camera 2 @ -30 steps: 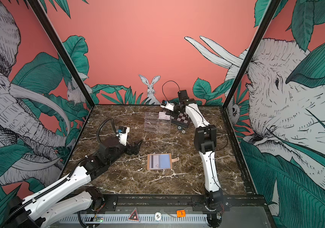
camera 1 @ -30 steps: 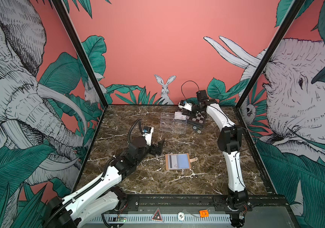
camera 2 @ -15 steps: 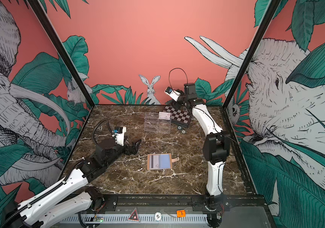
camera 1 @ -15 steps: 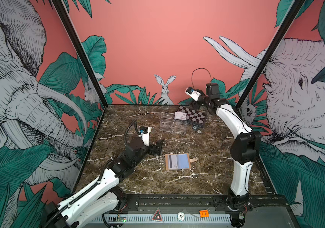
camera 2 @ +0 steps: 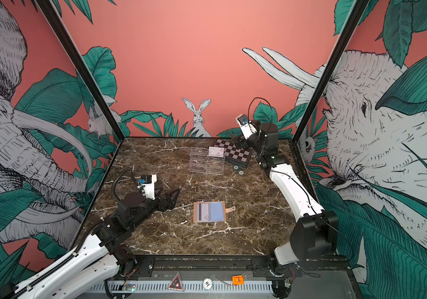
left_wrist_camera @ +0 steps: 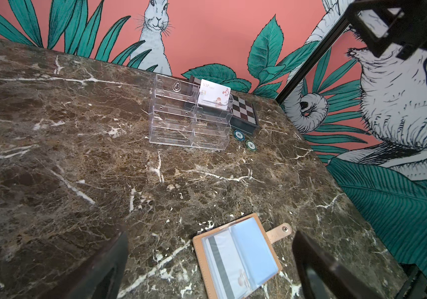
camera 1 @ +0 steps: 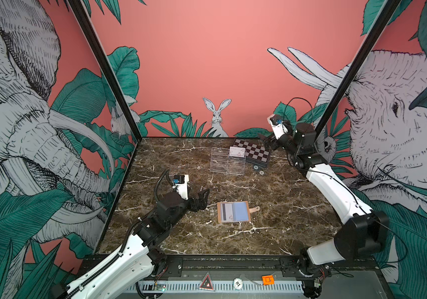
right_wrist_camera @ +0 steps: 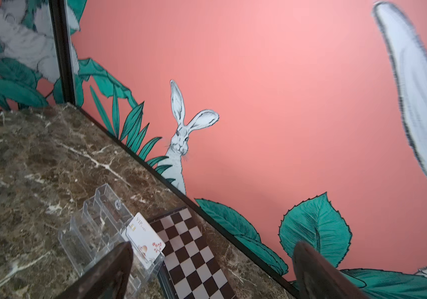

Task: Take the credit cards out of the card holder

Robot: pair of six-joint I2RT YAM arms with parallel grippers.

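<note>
Currently we see the card holder point(camera 1: 233, 211) lying open on the marble table point(camera 1: 284, 207), with a striped credit card point(camera 1: 224, 212) tucked in one sleeve, its dark stripe showing. Our left gripper point(camera 1: 203, 199) hovers near it, fingers spread and empty. Our right gripper point(camera 1: 265, 141) hangs raised beside the checkered box point(camera 1: 255, 152), jaws wide apart and holding nothing. A second credit card point(camera 1: 237, 151) stands in the clear tray point(camera 1: 226, 164).
</note>
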